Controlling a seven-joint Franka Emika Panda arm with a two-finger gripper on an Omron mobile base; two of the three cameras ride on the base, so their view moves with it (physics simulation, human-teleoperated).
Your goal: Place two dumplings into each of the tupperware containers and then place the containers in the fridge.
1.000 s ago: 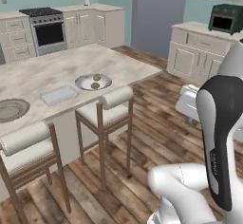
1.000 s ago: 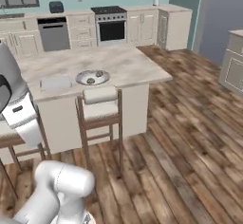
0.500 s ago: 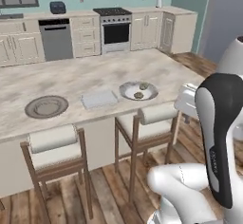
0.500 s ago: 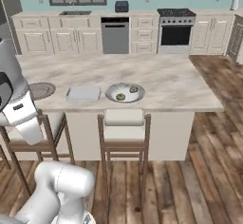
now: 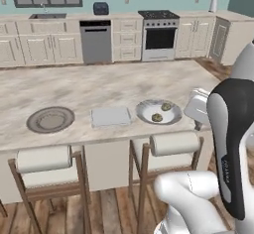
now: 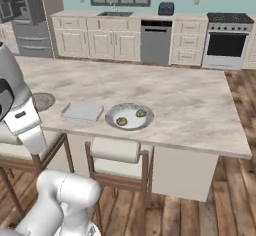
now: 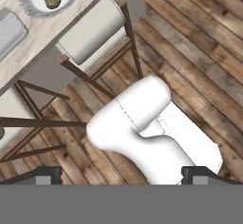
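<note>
Two dumplings lie a little apart in a white bowl near the front edge of the marble island counter, with one pale tupperware container just beside the bowl and a round brownish plate further along. Two cushioned bar stools stand tucked under the front edge. In the hand view the gripper points down at the wood floor beside the island, its two dark fingertips spread wide apart and holding nothing.

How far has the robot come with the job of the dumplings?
Nothing is done yet. Both tan crimped dumplings lie in the round white bowl on the island. The shallow pale grey tupperware container beside it is empty. The gripper holds nothing, above the floor.
</note>
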